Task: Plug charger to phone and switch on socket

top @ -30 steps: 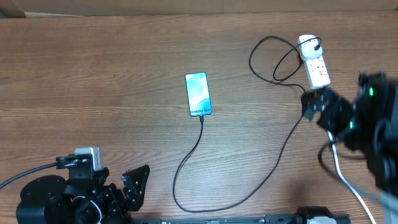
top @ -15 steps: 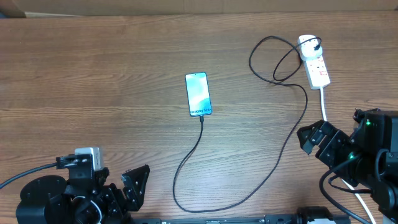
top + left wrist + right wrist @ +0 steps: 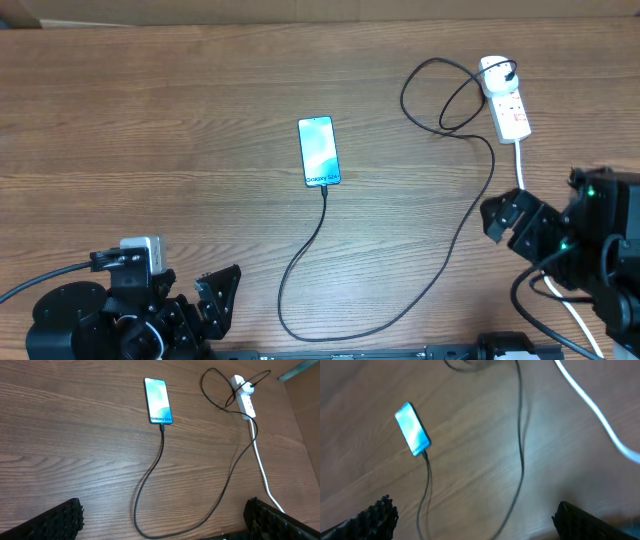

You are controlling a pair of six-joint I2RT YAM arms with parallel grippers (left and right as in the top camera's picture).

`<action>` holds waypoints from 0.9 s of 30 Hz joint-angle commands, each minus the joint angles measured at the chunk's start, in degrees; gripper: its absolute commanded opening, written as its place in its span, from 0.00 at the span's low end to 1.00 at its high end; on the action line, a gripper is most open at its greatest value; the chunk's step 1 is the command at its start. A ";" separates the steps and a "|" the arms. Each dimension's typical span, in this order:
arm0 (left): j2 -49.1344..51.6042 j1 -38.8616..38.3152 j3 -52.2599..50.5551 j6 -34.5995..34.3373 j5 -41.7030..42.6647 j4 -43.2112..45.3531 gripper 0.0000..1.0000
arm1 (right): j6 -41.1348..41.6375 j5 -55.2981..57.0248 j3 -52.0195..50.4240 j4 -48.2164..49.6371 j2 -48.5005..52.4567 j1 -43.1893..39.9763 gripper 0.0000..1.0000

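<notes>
- Two grippers, the left gripper (image 3: 218, 290) and the right gripper (image 3: 503, 212), stand with jaws wide apart and hold nothing.
- We judge the socket (image 3: 508, 105) switch to be the step in hand. We should press one right fingertip squarely on its red-marked switch, avoiding the thick white cord (image 3: 522, 172).
- Our phone (image 3: 319, 151) lies mid-table with its screen teal. The charger (image 3: 323, 200) meets its bottom edge and loops to the socket at far right.

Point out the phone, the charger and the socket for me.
phone (image 3: 318, 150): overhead, screen middle.
charger (image 3: 453, 247): overhead, mid-cable.
socket (image 3: 509, 106): overhead, strip body.
</notes>
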 commanded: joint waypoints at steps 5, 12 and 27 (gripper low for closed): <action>-0.13 -0.15 -0.13 -0.61 -0.37 0.02 1.00 | -10.97 0.74 -11.78 11.98 -10.58 0.48 1.00; -0.13 -0.15 -0.13 -0.61 -0.39 0.02 1.00 | -15.52 0.00 -24.63 27.87 -23.08 0.09 1.00; -0.13 -0.15 -0.13 -0.61 -0.37 0.02 0.99 | -23.91 -3.10 -55.47 56.22 -41.94 0.59 1.00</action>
